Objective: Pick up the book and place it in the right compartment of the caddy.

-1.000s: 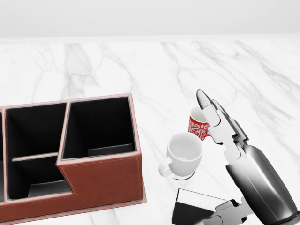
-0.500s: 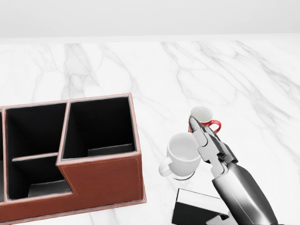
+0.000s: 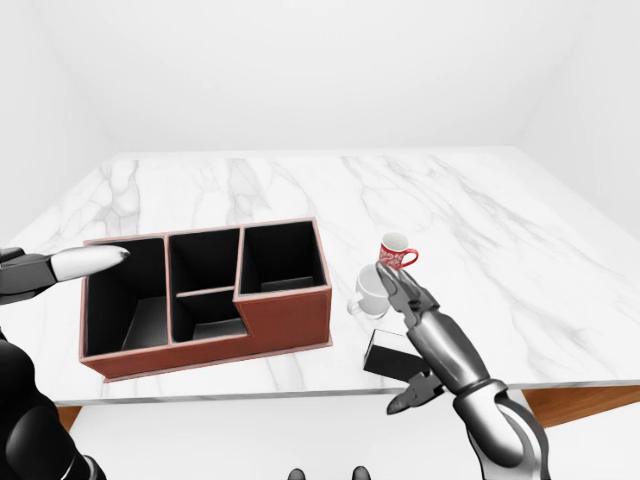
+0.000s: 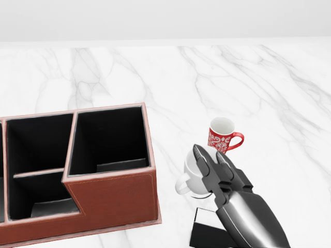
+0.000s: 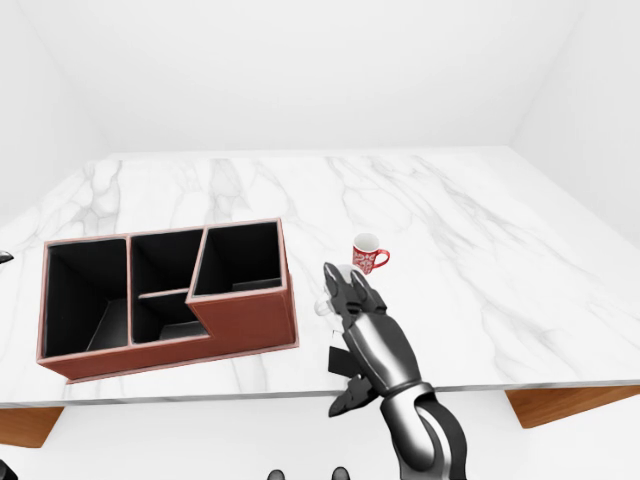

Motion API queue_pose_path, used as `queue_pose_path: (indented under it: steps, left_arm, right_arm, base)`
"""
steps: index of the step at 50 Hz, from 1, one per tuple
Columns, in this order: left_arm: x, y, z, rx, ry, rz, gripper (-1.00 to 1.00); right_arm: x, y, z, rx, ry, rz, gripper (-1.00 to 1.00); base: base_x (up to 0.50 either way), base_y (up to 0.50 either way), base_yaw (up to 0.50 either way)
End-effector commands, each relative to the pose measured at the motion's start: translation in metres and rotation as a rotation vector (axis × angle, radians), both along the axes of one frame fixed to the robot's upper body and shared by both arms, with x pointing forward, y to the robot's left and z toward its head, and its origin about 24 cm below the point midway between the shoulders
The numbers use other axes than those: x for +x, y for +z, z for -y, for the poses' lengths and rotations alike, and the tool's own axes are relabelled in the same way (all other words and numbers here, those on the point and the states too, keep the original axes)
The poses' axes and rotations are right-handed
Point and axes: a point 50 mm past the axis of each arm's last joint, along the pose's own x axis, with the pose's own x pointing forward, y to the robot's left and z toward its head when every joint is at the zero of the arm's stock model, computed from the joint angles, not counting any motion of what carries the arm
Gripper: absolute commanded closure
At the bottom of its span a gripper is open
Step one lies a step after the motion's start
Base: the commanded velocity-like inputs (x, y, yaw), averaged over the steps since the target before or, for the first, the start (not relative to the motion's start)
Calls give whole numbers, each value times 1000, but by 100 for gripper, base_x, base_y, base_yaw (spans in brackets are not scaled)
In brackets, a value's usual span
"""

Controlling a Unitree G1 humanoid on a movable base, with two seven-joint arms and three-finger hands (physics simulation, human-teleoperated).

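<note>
You had a white marble table (image 4: pixel 155 72) veined in soft grey, with a brown wooden underside showing at its corners in the eye views. The caddy (image 4: pixel 111 199) was reddish-brown leather with pale stitching and a pinkish rim, black inside all its compartments. One mug (image 4: pixel 199 168) was plain white; the other mug (image 4: pixel 223 135) was red with a white floral pattern and a white interior. The book (image 3: pixel 385 352) looked black. Your right hand (image 4: pixel 217 168) was glossy silver-grey metal with darker fingertips; your left hand (image 3: pixel 70 264) was grey with dark joints.
</note>
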Motion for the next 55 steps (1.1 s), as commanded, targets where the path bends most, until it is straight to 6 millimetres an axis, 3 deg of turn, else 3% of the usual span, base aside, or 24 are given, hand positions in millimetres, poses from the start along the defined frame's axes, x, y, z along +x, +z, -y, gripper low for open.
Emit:
queue_pose_path:
  steps: [1, 22, 34, 47, 48, 49, 50, 51, 52, 55]
  left_arm:
    - [2, -5, 0, -7, 1, -24, -100]
    - [0, -3, 0, 0, 2, -10, -100]
    - [2, -8, 0, 1, 8, -37, -100]
    - [3, -9, 1, 1, 8, -43, -100]
    - [3, -9, 1, 2, 8, -42, -100]
    - [3, -9, 1, 2, 8, -40, -100]
    - [2, -8, 1, 3, 7, -36, -100]
    - [2, -7, 1, 3, 7, -34, -100]
    - [1, -6, 1, 3, 7, -29, -100]
    - [1, -6, 0, 3, 7, -26, -100]
  right_arm:
    - [-3, 4, -4, -120, 6, 0, -100]
    - [-10, -11, 3, -248, -51, -92, -100]
    - [-6, -38, 19, -232, -127, -191, -100]
    - [-2, -55, 28, -221, -169, -242, -100]
    - [-2, -56, 28, -222, -168, -247, -92]
    - [-2, -58, 28, -222, -168, -251, -70]
    - [-2, -57, 27, -227, -164, -249, 9]
    - [-1, -57, 26, -226, -164, -249, 41]
    - [-1, -55, 26, -224, -161, -241, 100]
    - [-1, -55, 24, -228, -156, -240, 100]
  base:
    - [0, 0, 0]
    - [0, 0, 0]
    - [0, 0, 0]
    - [0, 0, 0]
    - [0, 0, 0]
    - [0, 0, 0]
    - [0, 0, 0]
    - [0, 0, 0]
    - [0, 0, 0]
    - [0, 0, 0]
